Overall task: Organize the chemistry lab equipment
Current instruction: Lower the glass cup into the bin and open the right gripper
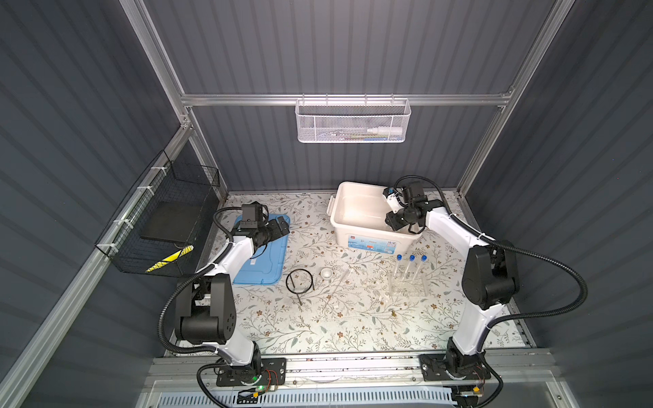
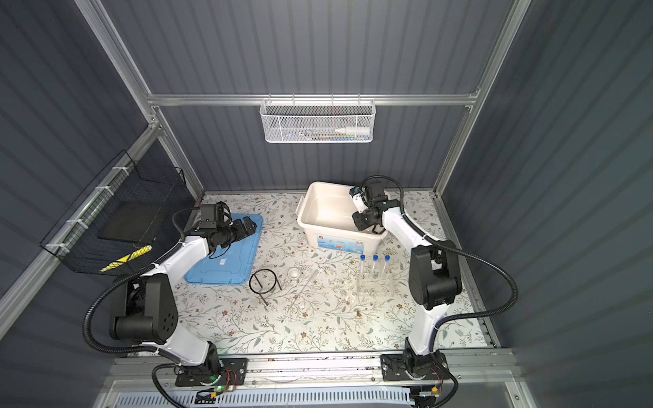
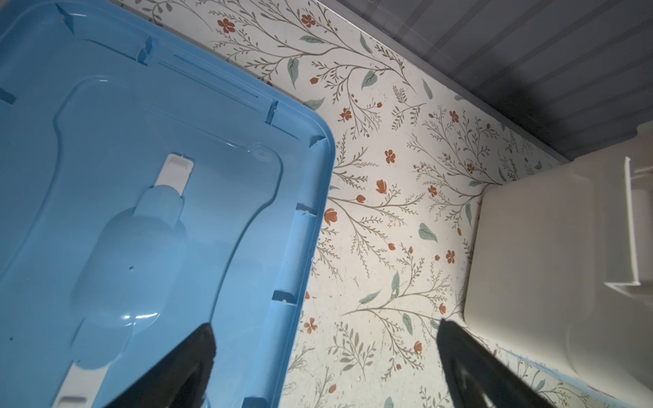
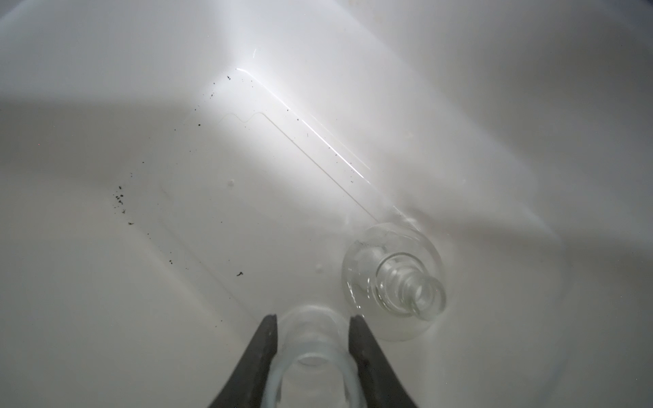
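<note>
In the white bin [image 4: 141,106] the right gripper [image 4: 313,319] pinches the clear beaker [image 4: 311,356] just beside the flask [image 4: 395,282] — best set down straight and released gently, clear of that glass — while the left gripper [image 3: 325,326] gapes wide and empty above the blue lid [image 3: 123,141].

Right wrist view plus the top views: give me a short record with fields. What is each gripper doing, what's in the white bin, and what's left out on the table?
Right gripper: inside the white bin, closed on a clear glass beaker
Left gripper: open, empty, above the blue lid
In bin: flask, upright, beside the beaker
On table: three test tubes standing in the rack; tripod; white dish
</note>
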Motion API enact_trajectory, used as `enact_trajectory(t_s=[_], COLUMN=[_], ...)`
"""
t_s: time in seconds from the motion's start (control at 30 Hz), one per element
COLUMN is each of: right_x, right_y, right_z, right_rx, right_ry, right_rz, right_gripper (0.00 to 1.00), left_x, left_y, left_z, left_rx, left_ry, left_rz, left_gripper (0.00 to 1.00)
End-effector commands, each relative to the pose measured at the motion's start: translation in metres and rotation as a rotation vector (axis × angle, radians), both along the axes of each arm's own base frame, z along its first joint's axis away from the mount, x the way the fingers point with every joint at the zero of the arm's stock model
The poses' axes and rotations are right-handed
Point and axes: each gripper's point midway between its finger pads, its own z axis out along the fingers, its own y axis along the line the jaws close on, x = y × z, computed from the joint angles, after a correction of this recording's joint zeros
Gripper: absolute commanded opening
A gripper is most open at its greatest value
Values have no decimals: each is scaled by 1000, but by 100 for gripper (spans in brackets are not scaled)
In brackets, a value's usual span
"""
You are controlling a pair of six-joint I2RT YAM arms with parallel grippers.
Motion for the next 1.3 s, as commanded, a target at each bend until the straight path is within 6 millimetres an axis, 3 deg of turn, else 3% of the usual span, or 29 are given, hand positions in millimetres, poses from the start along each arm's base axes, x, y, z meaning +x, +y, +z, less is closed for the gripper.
enact_trajectory(t_s=[0.0, 0.33, 0.67, 1.1, 1.27], right_x=[0, 7, -4, -10, -13], right_y=[-3, -5, -17, -16, -18], right_z=[-10, -21, -33, -41, -38], right_rx=[-35, -62, -117, -100, -100], right_ry=[35, 46, 69, 81, 72], right_rz=[20, 62, 62, 59, 51], right_gripper=[29, 29, 31, 38, 45], left_x=[-1, -3, -2, -3, -1], left_y=[0, 1, 0, 1, 0], left_z=[-3, -2, -4, -6, -4], left_rx=[-15, -8, -12, -11, -15], left_ry=[7, 7, 9, 14, 9], left_rz=[3, 3, 3, 3, 4], left_gripper=[100, 100, 100, 100, 100])
